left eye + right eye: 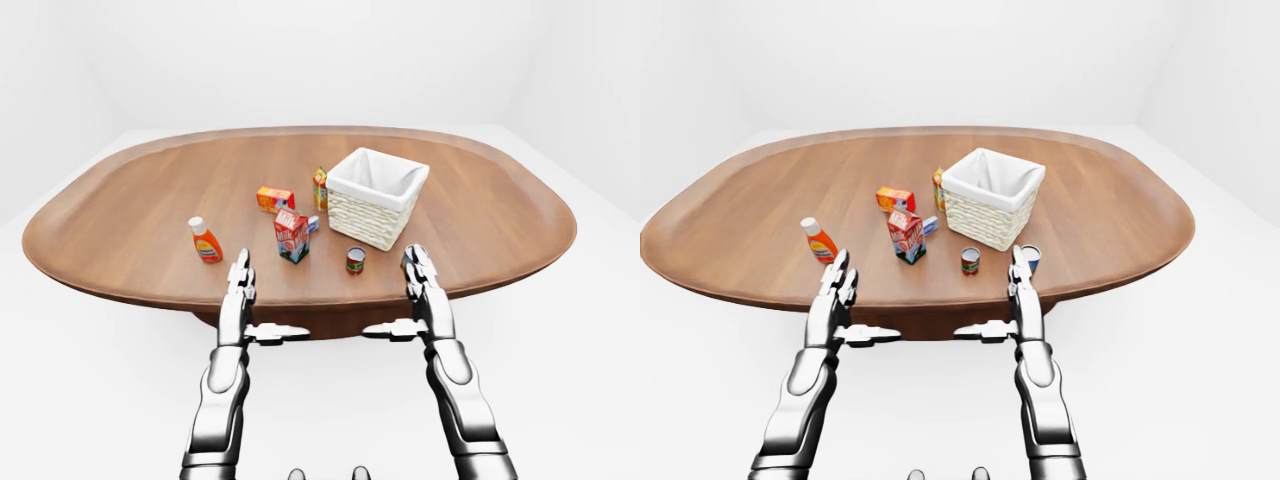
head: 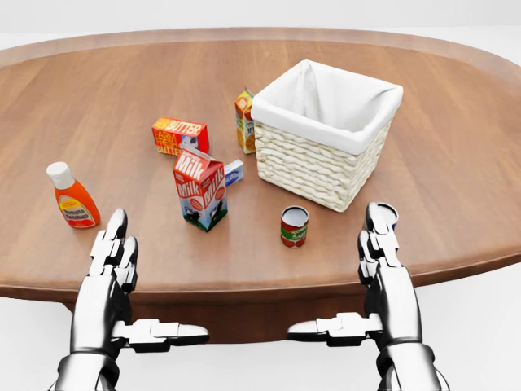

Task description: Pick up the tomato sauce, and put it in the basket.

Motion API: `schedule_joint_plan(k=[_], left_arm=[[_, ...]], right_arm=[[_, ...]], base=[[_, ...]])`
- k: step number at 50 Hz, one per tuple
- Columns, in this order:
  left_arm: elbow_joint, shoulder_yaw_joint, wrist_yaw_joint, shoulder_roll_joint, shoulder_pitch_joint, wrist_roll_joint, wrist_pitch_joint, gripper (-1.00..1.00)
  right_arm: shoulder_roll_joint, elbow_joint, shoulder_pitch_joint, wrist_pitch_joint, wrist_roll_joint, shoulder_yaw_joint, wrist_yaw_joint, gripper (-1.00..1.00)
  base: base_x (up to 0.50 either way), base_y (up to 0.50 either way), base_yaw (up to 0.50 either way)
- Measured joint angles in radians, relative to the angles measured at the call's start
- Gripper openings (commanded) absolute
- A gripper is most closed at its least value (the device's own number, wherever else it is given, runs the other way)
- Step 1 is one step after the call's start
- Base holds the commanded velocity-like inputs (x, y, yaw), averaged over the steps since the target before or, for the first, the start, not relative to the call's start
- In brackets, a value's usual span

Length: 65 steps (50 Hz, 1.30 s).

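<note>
Head view | basket (image 2: 313, 167) landmark | tomato sauce (image 2: 294, 226) can just below it | "Milk" carton (image 2: 200, 189), "BUTTER" box (image 2: 180, 135) to its left | left hand (image 2: 114, 261), right hand (image 2: 381, 244) both spread wide, empty

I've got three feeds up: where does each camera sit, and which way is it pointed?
Head view: on the head, angled down at the table near edge; both hands, left hand, right hand, show.
Left-eye view: on the head, wider, whole table and white room; both forearms show.
Right-eye view: same, shifted slightly; a second can peeks past the right hand.
Shared: basket, tomato sauce can, milk carton.
</note>
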Motion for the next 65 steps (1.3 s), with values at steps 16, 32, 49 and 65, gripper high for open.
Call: schedule_joint_plan(k=[16,32,49,65], left_arm=[[-0.019,0.018,-0.023,0.01,0.003,-0.011,0.014,0.98],[-0.14,0.03,-0.04,0.016,0.015,-0.019,0.09,0.99],[-0.204,0.036,-0.049,0.017,0.021,-0.018,0.09,0.99],[-0.208,0.037,-0.052,0.017,0.023,-0.016,0.09,0.99]], right_arm=[[-0.01,-0.024,0.003,0.021,0.014,-0.02,0.023,1.0],[-0.015,-0.18,0.021,0.088,0.04,-0.034,0.042,1.0],[-0.015,-0.263,0.029,0.088,0.052,-0.04,0.055,1.0],[-0.015,-0.297,0.048,0.088,0.074,-0.038,0.088,1.0]], base=[[0.0,0.0,0.0],[0.0,0.0,0.0],[0.0,0.0,0.0],[0.24,0.0,0.0]])
